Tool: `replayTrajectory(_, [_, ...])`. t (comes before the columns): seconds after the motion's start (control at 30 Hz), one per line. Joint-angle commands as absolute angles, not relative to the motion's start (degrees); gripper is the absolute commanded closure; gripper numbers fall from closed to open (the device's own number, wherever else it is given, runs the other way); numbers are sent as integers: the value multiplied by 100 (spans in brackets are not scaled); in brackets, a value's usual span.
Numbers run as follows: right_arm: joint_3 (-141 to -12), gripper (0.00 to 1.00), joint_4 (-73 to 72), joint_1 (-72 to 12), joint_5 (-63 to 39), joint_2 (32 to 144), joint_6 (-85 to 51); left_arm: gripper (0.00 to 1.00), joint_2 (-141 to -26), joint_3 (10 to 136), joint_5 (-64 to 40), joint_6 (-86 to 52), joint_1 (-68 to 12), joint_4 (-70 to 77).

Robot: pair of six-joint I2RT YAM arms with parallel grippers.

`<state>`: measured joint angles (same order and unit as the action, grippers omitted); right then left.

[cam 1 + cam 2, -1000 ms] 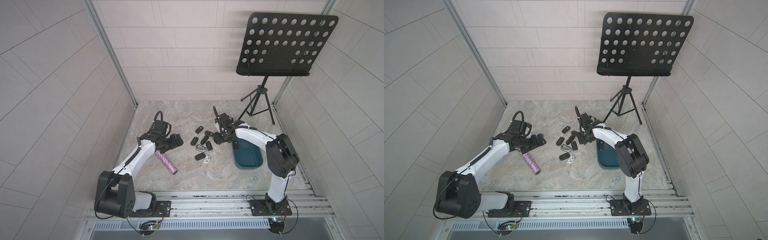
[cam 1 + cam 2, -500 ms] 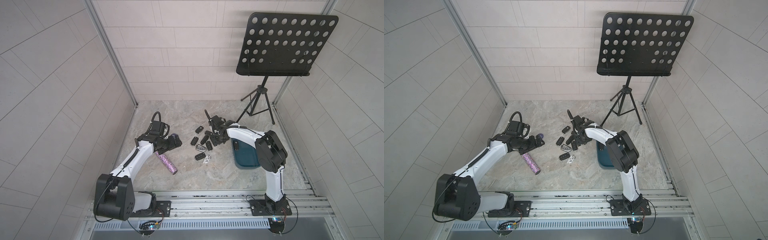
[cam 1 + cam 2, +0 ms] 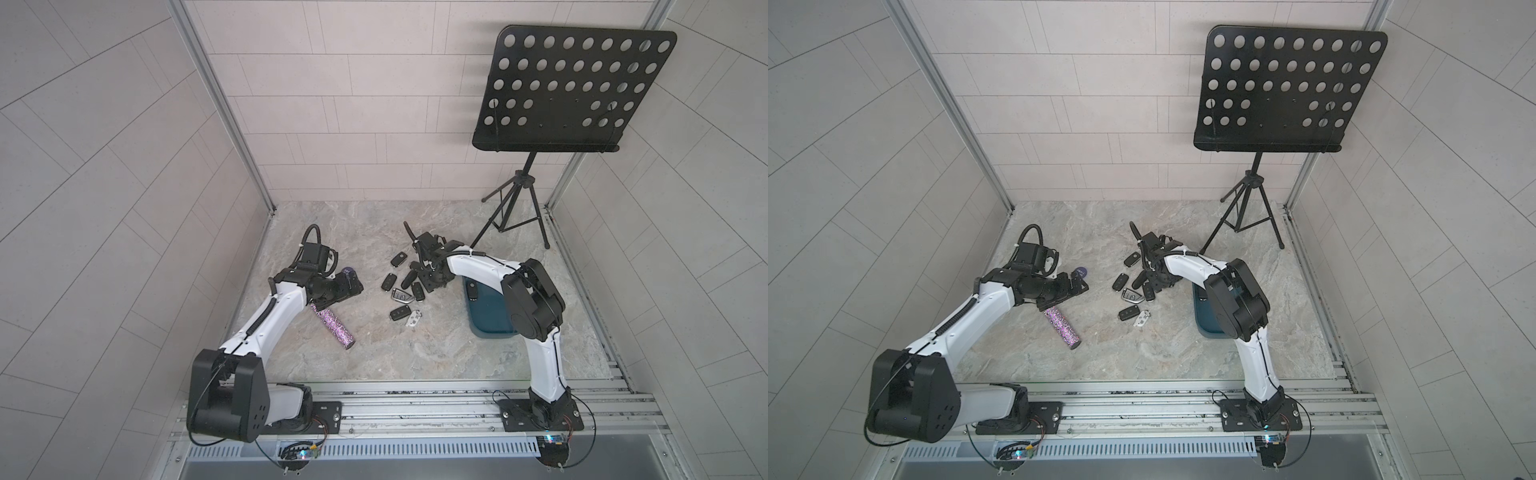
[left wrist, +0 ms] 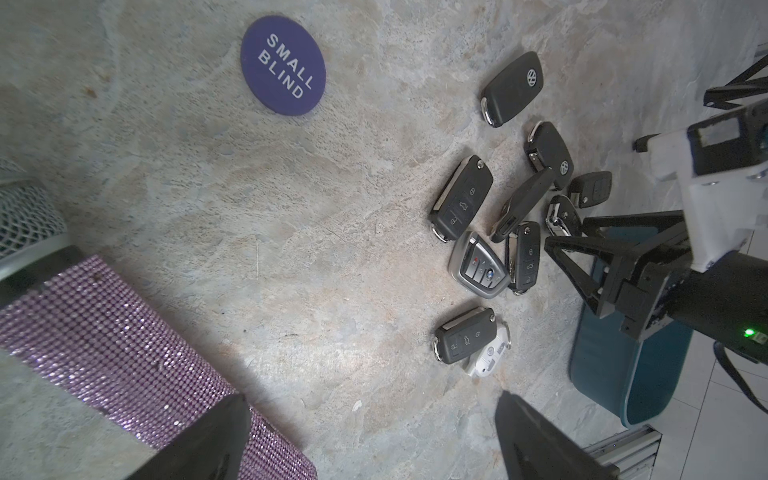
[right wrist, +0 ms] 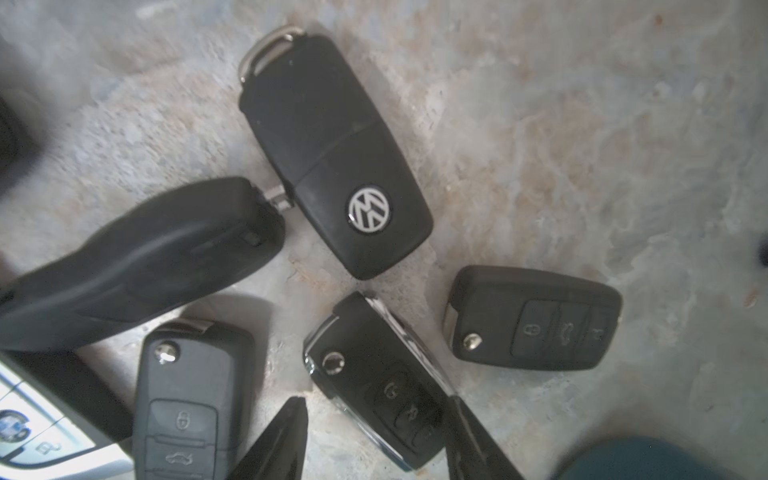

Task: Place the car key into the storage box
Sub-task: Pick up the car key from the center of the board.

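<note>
Right gripper (image 5: pixel 376 401) astride car key (image 5: pixel 365 370)

Both top views are lit brightly and evenly by diffuse light, and only soft, faint shadows are cast on the grey marbled stone floor (image 3: pixel 415 345). The joints of the pale tiled walls (image 3: pixel 104 166) stay straight towards the edges. In the left wrist view, sparkle is thrown off the purple rhinestone-covered cylinder (image 4: pixel 104 332). The right wrist view is dimmer and softer, and the dark teal plastic tray (image 5: pixel 648 461) is rendered out of focus.
</note>
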<state>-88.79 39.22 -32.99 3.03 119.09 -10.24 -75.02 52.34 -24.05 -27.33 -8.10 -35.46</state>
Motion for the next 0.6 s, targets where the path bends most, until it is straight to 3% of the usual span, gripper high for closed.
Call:
replayTrajectory(0.0, [-8955, 44, 4122, -3322, 530, 12050, -854, 0, -7403, 5186, -2406, -2634, -767, -3652])
replayTrajectory(0.57, [-9018, 45, 4396, -3322, -10, 11843, -1040, 0, -7410, 5186, -2395, -2680, -765, -3682])
